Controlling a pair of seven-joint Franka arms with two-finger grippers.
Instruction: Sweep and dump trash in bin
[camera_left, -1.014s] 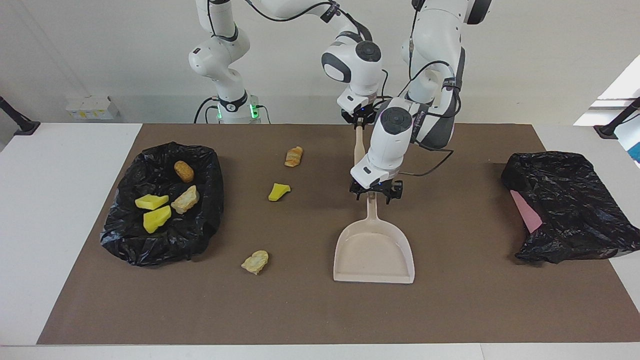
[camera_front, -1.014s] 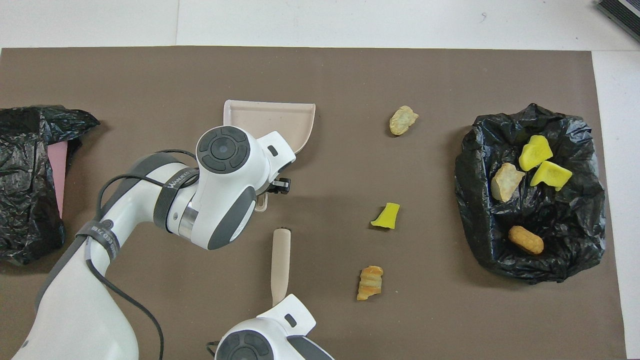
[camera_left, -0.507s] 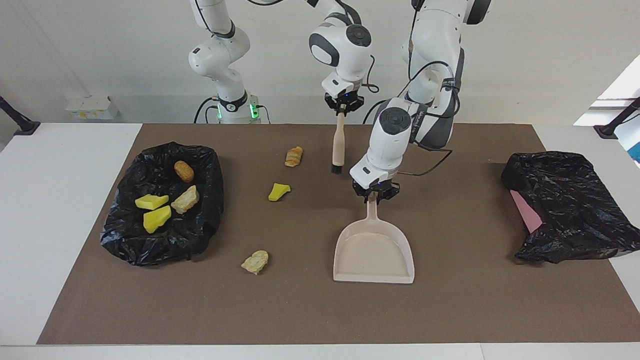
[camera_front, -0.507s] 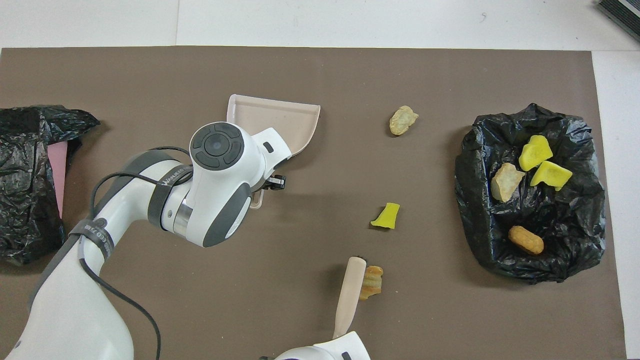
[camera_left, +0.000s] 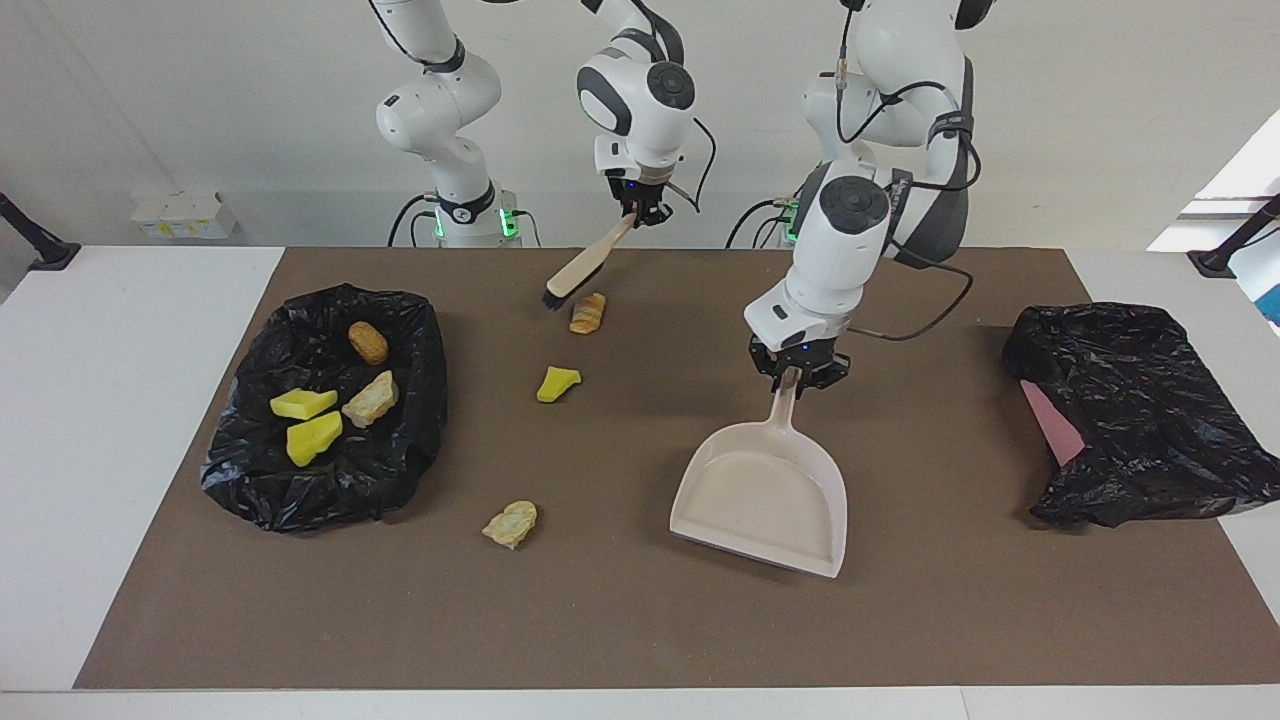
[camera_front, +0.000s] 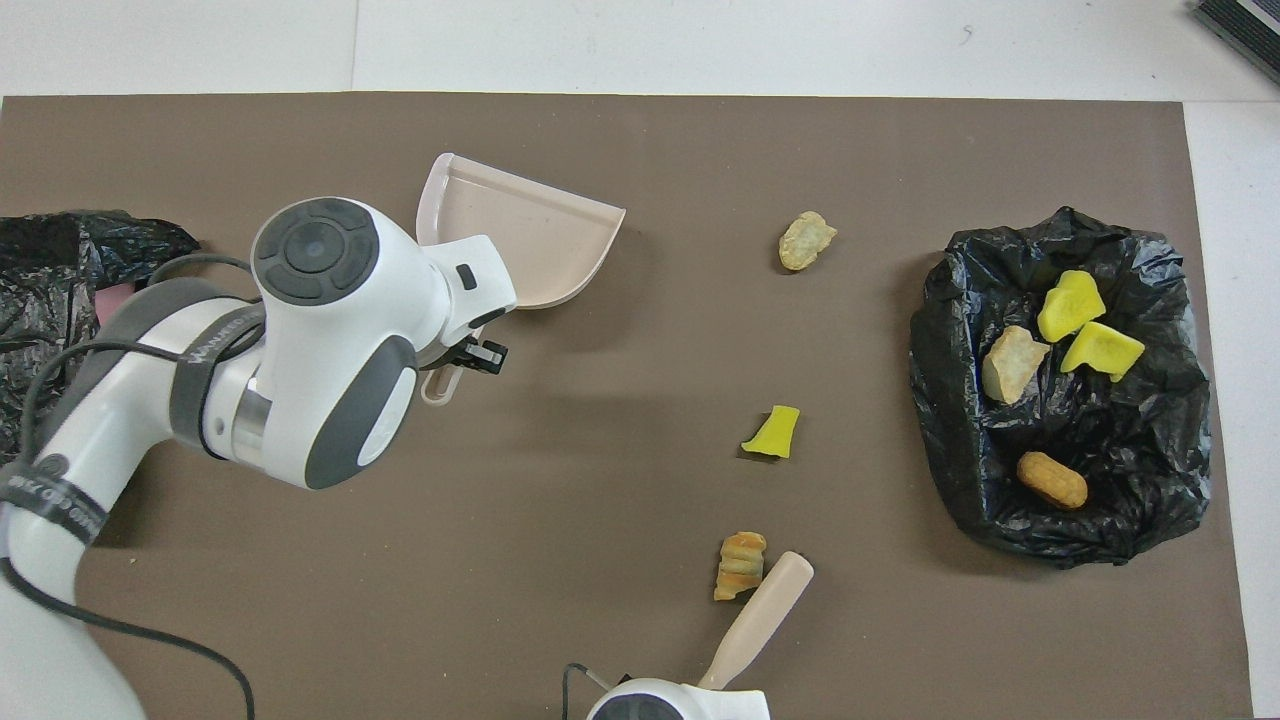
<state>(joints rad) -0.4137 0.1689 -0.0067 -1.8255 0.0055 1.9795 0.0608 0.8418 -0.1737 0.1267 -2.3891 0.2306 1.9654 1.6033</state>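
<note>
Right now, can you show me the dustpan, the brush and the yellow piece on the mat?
dustpan (camera_left: 762, 495): facing view, middle of its pan.
brush (camera_left: 583, 268): facing view, its wooden handle.
yellow piece (camera_left: 557, 384): facing view, its middle.

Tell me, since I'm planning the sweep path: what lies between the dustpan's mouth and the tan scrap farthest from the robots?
Nothing: between the dustpan and the tan scrap is bare brown mat, clearest in the overhead view.

Four trash scraps (camera_left: 322, 400) lie in the black-lined bin (camera_left: 410, 440); three (camera_left: 558, 384) lie on the mat.
</note>
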